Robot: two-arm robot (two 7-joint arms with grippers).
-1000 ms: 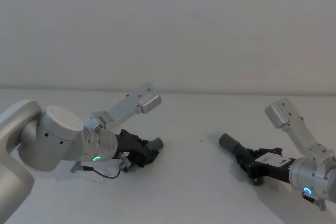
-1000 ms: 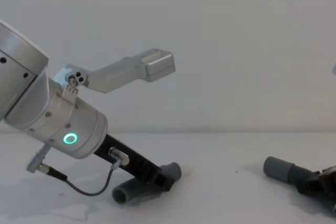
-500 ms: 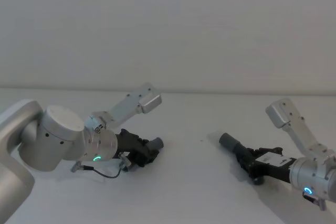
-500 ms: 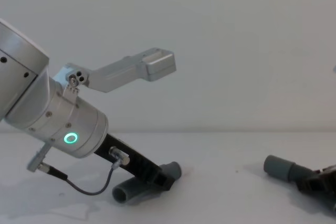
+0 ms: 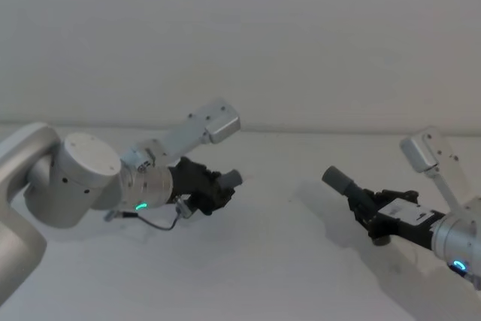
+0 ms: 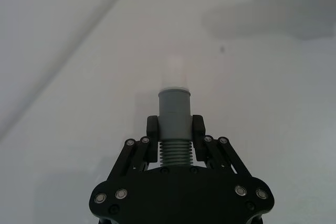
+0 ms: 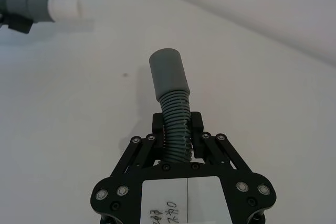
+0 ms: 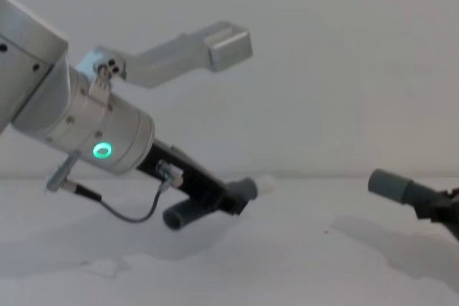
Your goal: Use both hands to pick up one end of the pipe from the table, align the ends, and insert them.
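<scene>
My left gripper [image 5: 216,189] is shut on the ribbed part of one pipe piece [image 6: 174,109], held a little above the white table [image 5: 278,268]. Its grey cuff [image 8: 245,189] carries a short white tip [image 8: 265,184] and points to the right. My right gripper [image 5: 370,213] is shut on the ribs of the other pipe piece [image 7: 169,77], also off the table, its plain grey cuff [image 5: 338,179] aimed up and to the left. A wide gap separates the two ends. The left piece's white tip [image 7: 64,8] also appears far off in the right wrist view.
A silver camera bracket [image 5: 216,121] sticks out above the left wrist, and another [image 5: 428,151] above the right wrist. A thin cable [image 8: 129,214] hangs under the left wrist. A pale wall rises behind the table's far edge.
Both grippers have lifted their pipe pieces off the table. The left piece's white tip now shows, and the right arm has drawn slightly to the right.
</scene>
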